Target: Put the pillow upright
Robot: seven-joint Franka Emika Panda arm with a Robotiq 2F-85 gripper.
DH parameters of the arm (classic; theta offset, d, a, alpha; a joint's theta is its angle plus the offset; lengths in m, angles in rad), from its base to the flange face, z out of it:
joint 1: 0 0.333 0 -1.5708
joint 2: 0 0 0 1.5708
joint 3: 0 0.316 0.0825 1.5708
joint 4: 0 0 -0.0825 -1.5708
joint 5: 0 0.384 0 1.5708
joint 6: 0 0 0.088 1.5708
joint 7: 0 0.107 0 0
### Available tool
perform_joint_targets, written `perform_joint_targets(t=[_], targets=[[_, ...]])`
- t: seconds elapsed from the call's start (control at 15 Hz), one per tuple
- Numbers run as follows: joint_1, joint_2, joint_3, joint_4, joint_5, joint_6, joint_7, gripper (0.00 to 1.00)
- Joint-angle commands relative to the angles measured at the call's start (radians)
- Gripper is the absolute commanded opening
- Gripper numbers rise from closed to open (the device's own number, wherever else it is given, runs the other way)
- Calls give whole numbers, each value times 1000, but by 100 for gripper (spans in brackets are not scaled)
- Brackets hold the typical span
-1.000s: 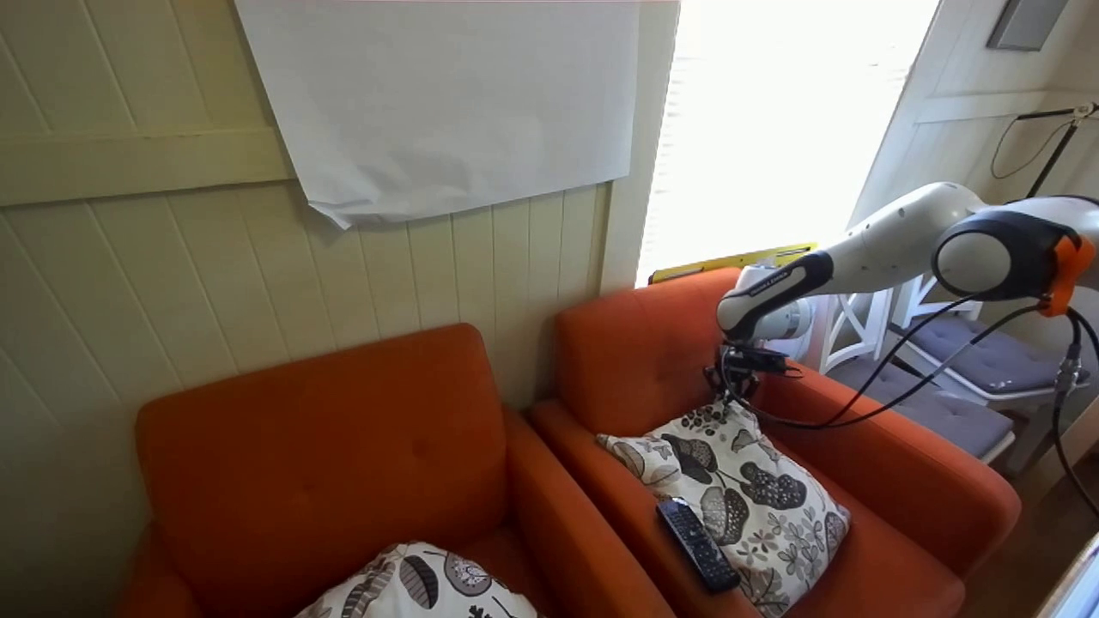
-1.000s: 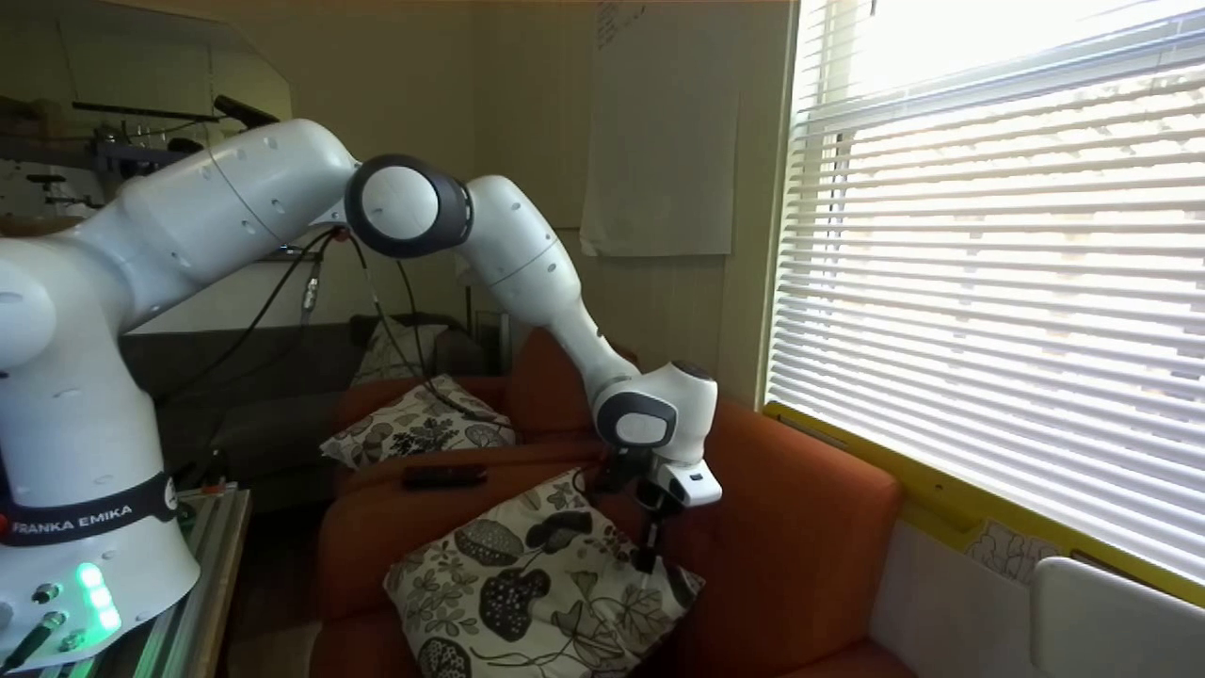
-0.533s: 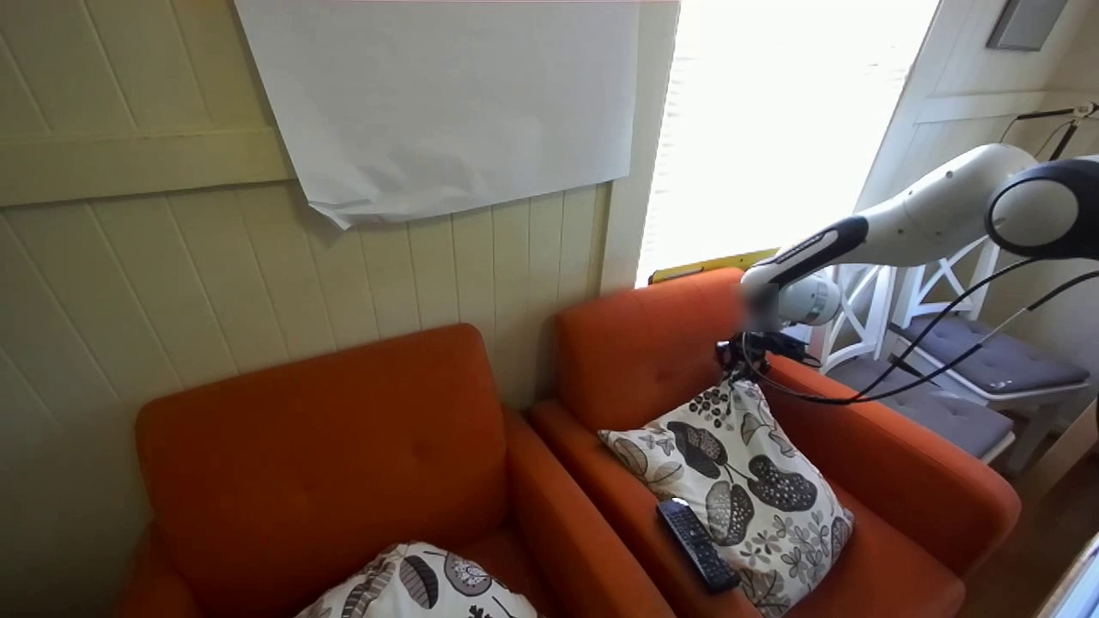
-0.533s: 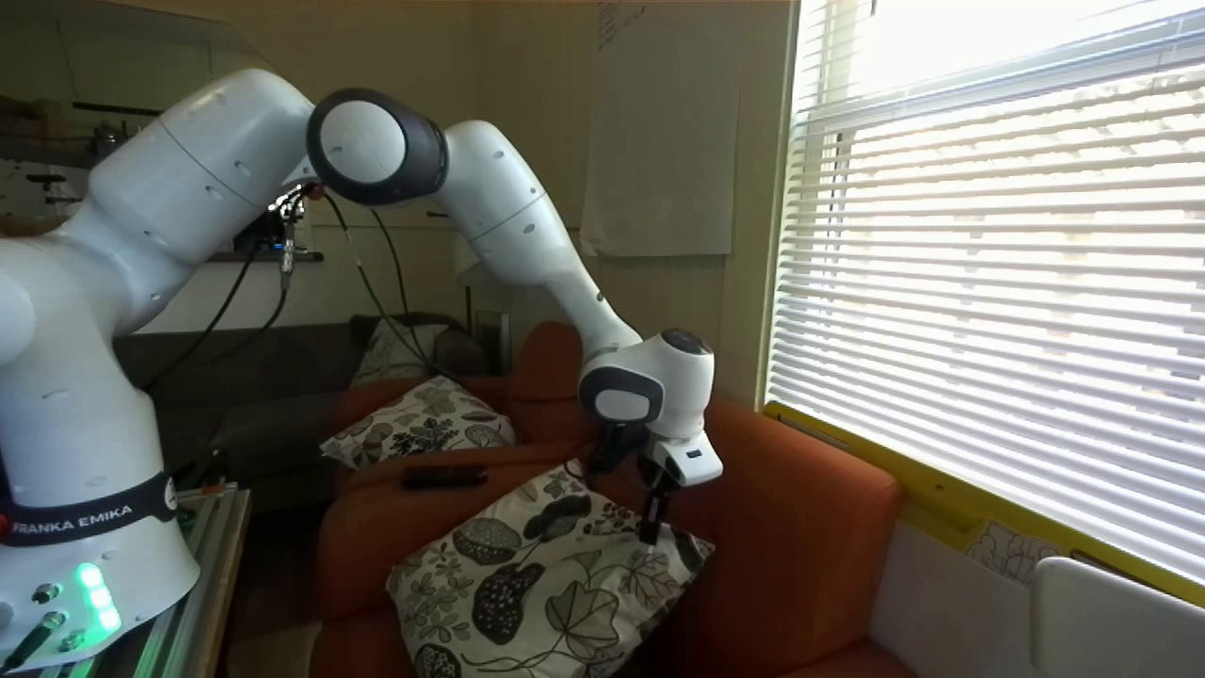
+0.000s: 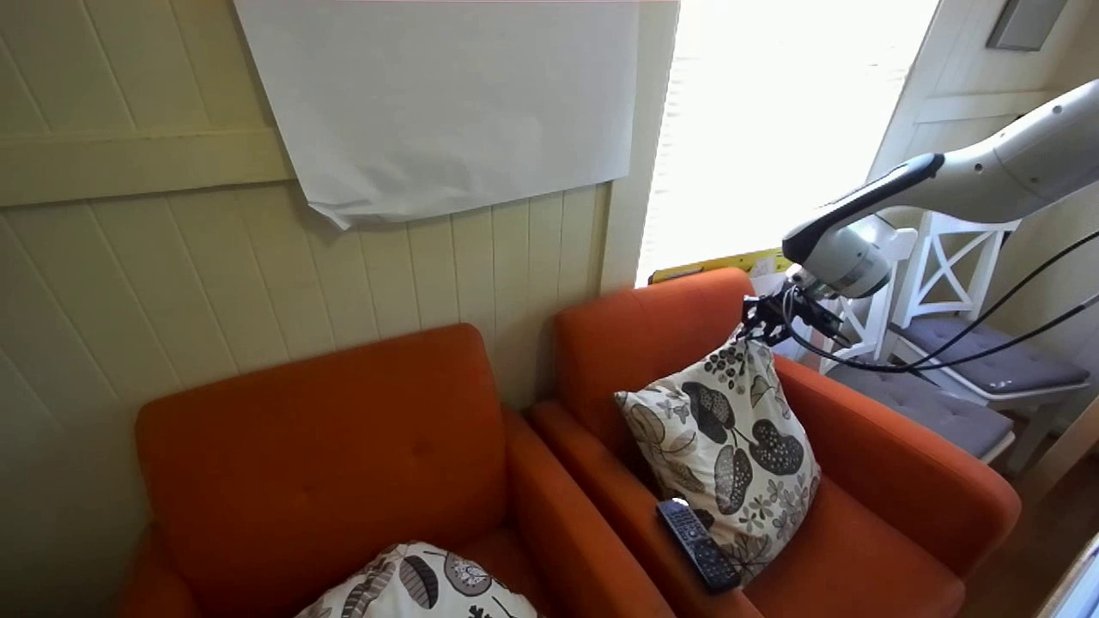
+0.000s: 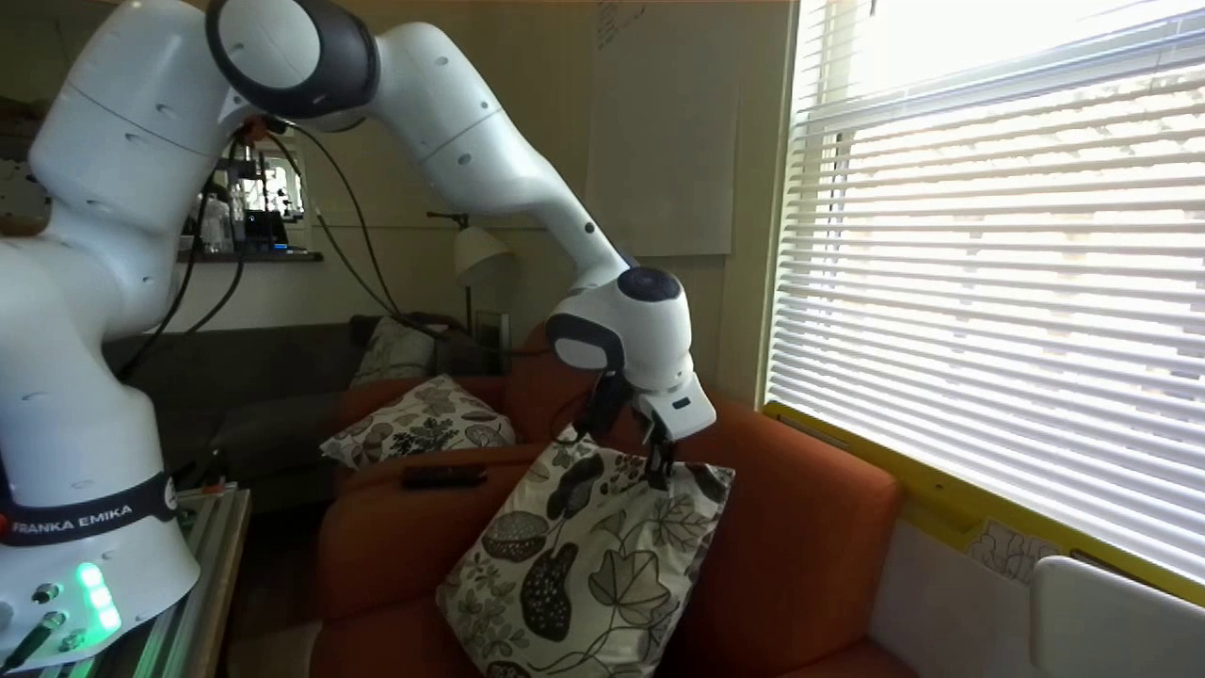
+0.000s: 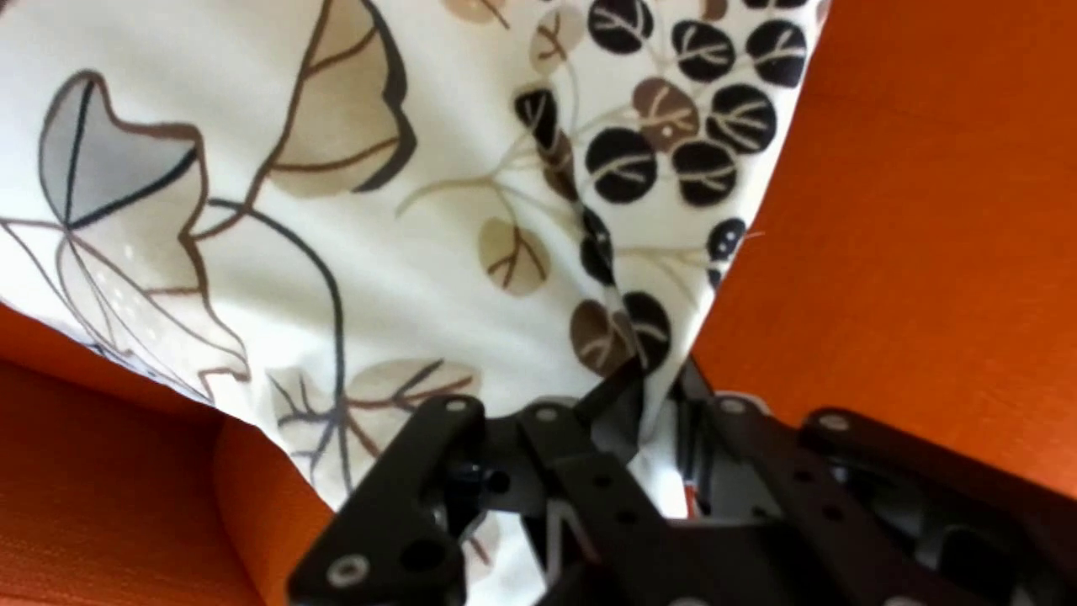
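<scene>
Pillow (image 5: 730, 451) up since 0.5 s ago: upper edge higher & face steeper in both exterior views; lower part drawn back, so more of the seat (image 5: 884, 541) shows. Meaning: lift is working; est. past halfway, not done. Loc.: on seat of the armchair (image 5: 910, 438), tilted, lowest part not fully seen. Contact w/ backrest (image 5: 635, 352): can't tell.

Gripper (image 7: 652, 412): gone up w/ the pillow; jaws clamped on its upper edge, fabric folded btwn them per wrist view.

Remote (image 5: 697, 545): on armrest (image 6: 377, 527), near pillow's lower part, no chg.; small risk of a knock if pillow swings that way.

Arm (image 6: 471, 141): elbow higher vs. 0.5 s ago. Second armchair (image 5: 326, 463) & second pillow (image 5: 421, 584) on it: no chg.

Rec.: hold grip, tip upper edge to backrest, settle lower edge on seat, then release. Filling looks soft, prob. sags; early release could mean a slump fwd.
</scene>
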Motion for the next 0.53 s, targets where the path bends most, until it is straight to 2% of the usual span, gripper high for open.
perform_joint_targets(t=[0.0,0.07,0.27,0.47], targets=[[-42,-166,41,-80,223,13,-154,2],[-84,-188,87,-92,256,29,-173,2],[-132,-249,136,-108,460,25,-280,2],[-175,-258,165,-97,674,5,-393,2]])
